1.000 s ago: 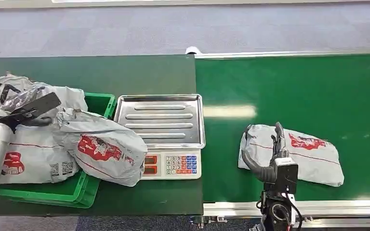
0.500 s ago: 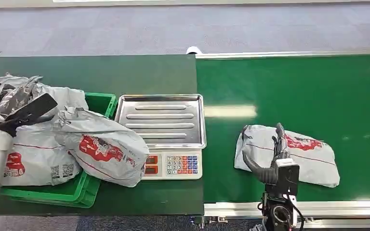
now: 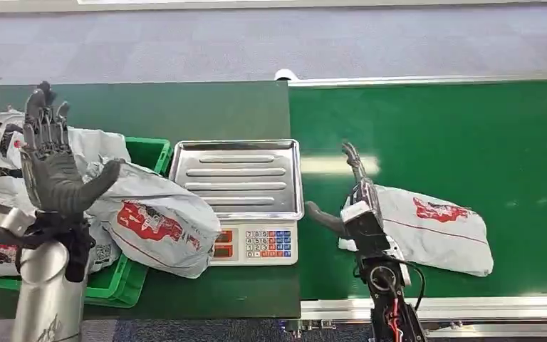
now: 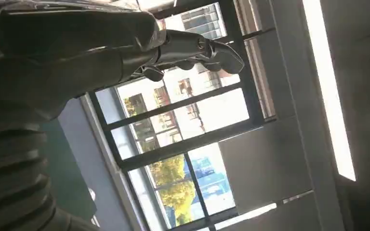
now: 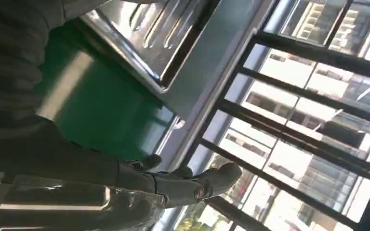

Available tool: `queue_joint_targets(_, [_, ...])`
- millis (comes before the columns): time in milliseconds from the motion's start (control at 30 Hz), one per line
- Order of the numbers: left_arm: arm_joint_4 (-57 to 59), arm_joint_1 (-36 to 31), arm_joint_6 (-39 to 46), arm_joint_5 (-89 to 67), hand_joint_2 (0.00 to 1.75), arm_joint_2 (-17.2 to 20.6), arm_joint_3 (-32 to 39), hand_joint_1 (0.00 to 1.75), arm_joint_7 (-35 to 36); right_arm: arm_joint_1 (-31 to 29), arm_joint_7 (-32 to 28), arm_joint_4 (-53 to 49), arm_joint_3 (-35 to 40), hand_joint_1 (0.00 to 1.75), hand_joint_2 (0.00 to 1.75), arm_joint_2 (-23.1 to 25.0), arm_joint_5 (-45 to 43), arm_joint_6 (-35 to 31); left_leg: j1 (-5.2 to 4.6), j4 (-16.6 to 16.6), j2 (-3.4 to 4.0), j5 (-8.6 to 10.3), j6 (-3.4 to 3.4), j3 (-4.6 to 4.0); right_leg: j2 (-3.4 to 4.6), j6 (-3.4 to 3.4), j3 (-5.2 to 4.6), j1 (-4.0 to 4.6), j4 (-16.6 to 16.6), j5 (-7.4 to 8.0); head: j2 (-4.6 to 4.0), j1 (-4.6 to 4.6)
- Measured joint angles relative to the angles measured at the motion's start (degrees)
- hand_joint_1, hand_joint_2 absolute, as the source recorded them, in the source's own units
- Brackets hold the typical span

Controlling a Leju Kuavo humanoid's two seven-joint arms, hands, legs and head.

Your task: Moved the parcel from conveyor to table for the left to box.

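A grey parcel with red print (image 3: 438, 228) lies flat on the green conveyor (image 3: 456, 135) at the right. My right hand (image 3: 352, 196) stands raised at the parcel's left end, fingers stretched upward and thumb out, holding nothing; it also appears in the right wrist view (image 5: 173, 183). My left hand (image 3: 53, 167) is lifted palm-up above the green crate (image 3: 139, 153), fingers spread and empty; in the left wrist view (image 4: 192, 48) it points at the ceiling. Several grey parcels (image 3: 153, 217) are heaped in the crate.
A steel-trayed scale (image 3: 236, 178) with a keypad (image 3: 267, 244) sits between the crate and the conveyor on the green table (image 3: 185, 107). The conveyor's metal front rail (image 3: 484, 308) runs below the parcel. Grey floor lies beyond.
My left hand rose from the heap and turned palm-up with fingers spread. My right hand lifted off the parcel and swung left, fingers upward. The parcel on the conveyor drifted slightly left.
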Motion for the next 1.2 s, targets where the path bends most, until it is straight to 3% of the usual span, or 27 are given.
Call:
queue_joint_targets(300, [1.4, 3.2, 3.3, -6.1, 1.75, -4.0, -5.8, 0.0, 2.1, -12.2, 3.6, 15.8, 8.2, 0.0, 1.75, -0.2, -2.1, 17.5, 0.0, 0.0, 0.0, 0.01, 0.0, 0.0, 0.0, 0.01, 0.03, 0.0, 0.0, 0.01, 0.0, 0.02])
queue_joint_targets(433, [3.2, 2.9, 12.2, -7.8, 1.75, -5.8, -6.4, 0.0, 1.2, -19.0, 5.0, 28.5, 12.3, 0.0, 1.75, 1.3, -1.6, 22.3, 0.01, 0.0, -0.01, 0.01, 0.0, 0.01, 0.01, 0.0, 0.0, 0.02, 0.0, 0.02, 0.0, 0.0])
queue_joint_targets(667, [4.5, 1.7, 34.2, -13.5, 1.75, -8.3, -5.9, 0.0, -2.8, -23.6, 1.8, 40.5, 19.9, 0.0, 1.75, 4.2, 0.9, 23.6, 0.04, 0.0, -0.21, 0.01, -0.01, -0.03, -0.07, 0.0, 0.0, 0.04, 0.0, 0.0, 0.0, -0.02])
queue_joint_targets(1033, [4.9, 1.1, 37.9, -17.7, 1.75, -10.0, -4.2, 0.0, -3.3, -24.9, -0.8, 45.0, 23.4, 0.0, 1.75, 5.2, 0.3, 23.3, 0.03, 0.0, -0.23, 0.02, 0.0, -0.04, -0.13, 0.0, 0.02, 0.04, 0.0, 0.01, 0.0, 0.0])
queue_joint_targets(1133, [1.6, 1.0, 38.4, -23.4, 1.75, -12.4, 0.4, 0.0, -3.4, -24.8, -4.9, 45.2, 23.8, 0.0, 1.75, 5.6, 0.4, 18.7, 0.03, 0.0, -0.22, 0.02, 0.0, -0.05, -0.12, 0.0, -0.01, 0.04, 0.0, 0.0, 0.0, -0.02])
queue_joint_targets(1200, [-0.8, 0.9, 38.5, -23.0, 1.75, -13.6, 3.5, 0.0, -3.4, -24.8, -7.4, 45.2, 24.6, 0.0, 1.75, 6.0, 2.3, 10.6, 0.04, 0.0, -0.22, 0.01, -0.01, -0.05, -0.12, -0.01, -0.02, 0.04, 0.0, 0.0, 0.0, -0.04])
